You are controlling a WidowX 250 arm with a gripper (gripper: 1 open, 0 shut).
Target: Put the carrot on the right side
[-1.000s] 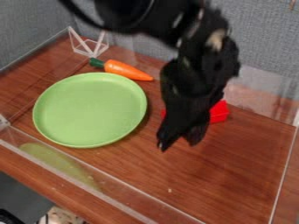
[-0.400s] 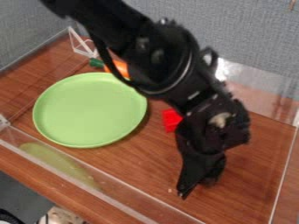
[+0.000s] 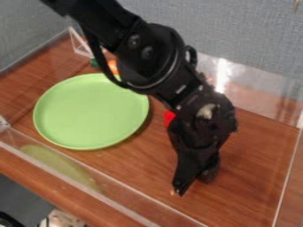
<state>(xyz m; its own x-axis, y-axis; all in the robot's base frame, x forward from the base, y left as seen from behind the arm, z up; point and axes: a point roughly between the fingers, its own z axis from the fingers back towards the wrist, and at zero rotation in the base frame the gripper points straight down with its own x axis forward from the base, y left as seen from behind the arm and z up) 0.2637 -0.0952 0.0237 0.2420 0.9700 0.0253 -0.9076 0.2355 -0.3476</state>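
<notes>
- The table is a reddish wooden surface fenced by clear walls, so anything set down stays inside the work area.
- The arm is black and bulky; it reaches in from the far left and bends down to the near right, and in doing so it covers much of the far middle of the table.
- The plate is 1 flat green disc lying on the left half, bare on top; it sits apart from the arm's tip and plays no part in the reach as things stand.
- The gripper points steeply down at the near right of the table, just above or at the wood; I cannot tell whether it touches. Its jaws stand apart with nothing visible between them.
- The red block shows only as a sliver right of the plate, the rest hidden behind the arm.
- The carrot is barely visible: 1 small orange patch at the far left, behind the arm and beyond the plate's far edge. It lies well apart from the gripper, so by my judgement the task is not yet done, and the parted, empty jaws would need to reach it before any pick.
</notes>
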